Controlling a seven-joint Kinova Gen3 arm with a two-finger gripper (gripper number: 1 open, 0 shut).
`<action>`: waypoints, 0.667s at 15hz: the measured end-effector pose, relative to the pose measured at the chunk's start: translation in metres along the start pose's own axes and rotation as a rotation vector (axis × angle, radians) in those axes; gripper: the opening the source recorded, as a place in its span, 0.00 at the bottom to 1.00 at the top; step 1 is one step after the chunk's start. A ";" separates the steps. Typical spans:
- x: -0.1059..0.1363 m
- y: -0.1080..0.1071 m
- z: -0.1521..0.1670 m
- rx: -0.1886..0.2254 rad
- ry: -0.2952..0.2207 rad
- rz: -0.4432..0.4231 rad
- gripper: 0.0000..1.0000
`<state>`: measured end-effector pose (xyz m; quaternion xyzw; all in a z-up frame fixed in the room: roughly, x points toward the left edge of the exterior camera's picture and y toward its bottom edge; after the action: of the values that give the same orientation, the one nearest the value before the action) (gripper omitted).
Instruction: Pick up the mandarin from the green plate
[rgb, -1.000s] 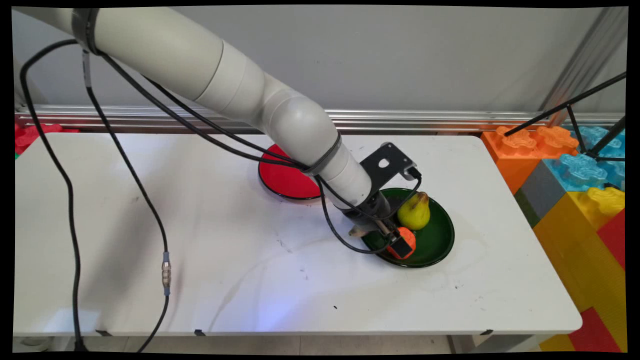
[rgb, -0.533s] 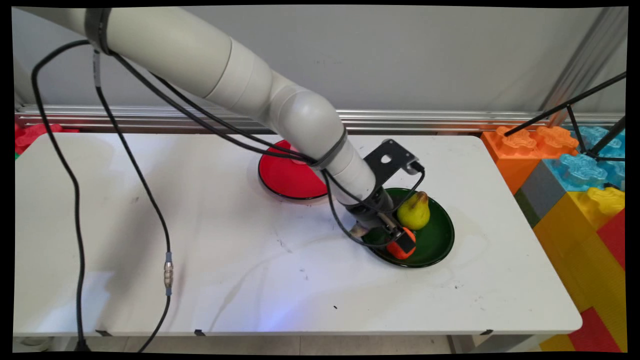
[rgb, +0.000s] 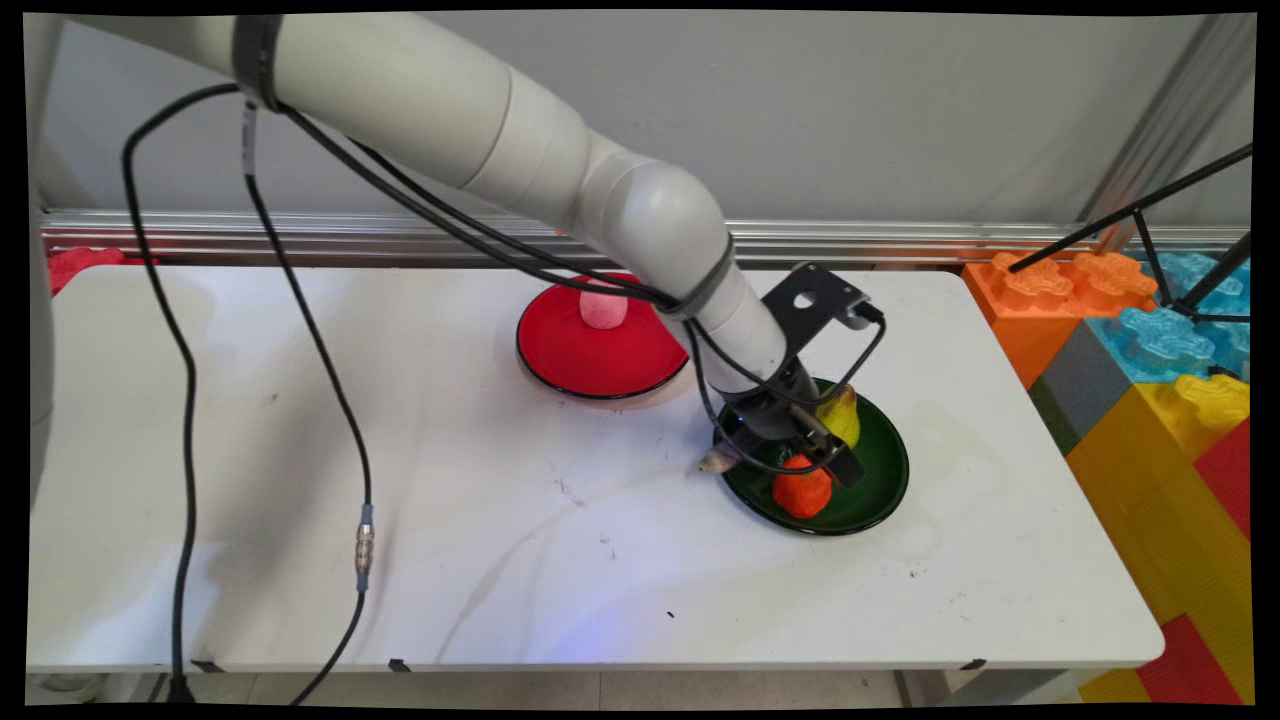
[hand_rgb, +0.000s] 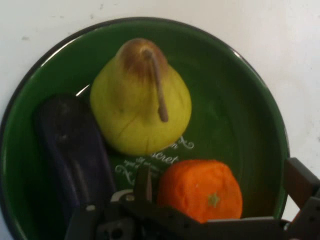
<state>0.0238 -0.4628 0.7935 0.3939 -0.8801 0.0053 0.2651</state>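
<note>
Left of centre: red plate (rgb: 590, 360) bearing a pink lump (rgb: 603, 309). Right of centre: gripper (rgb: 835, 462), fingers spread apart, gripping nothing, above green plate (rgb: 880, 490); inside, aubergine (hand_rgb: 75, 150), pear (hand_rgb: 140, 105), orange (rgb: 802, 492).

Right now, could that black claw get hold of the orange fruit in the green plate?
Probably yes. The gripper hangs open just above the orange, one finger to each side, and nothing lies over it. The pear and a dark purple piece share the green plate but stand clear of that gap.
</note>
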 end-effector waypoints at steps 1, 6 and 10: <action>0.002 0.001 0.002 -0.003 -0.002 0.001 1.00; 0.008 0.004 0.011 -0.002 -0.026 0.013 1.00; 0.011 0.004 0.018 0.012 -0.046 0.018 1.00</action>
<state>0.0061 -0.4714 0.7839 0.3875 -0.8895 0.0038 0.2423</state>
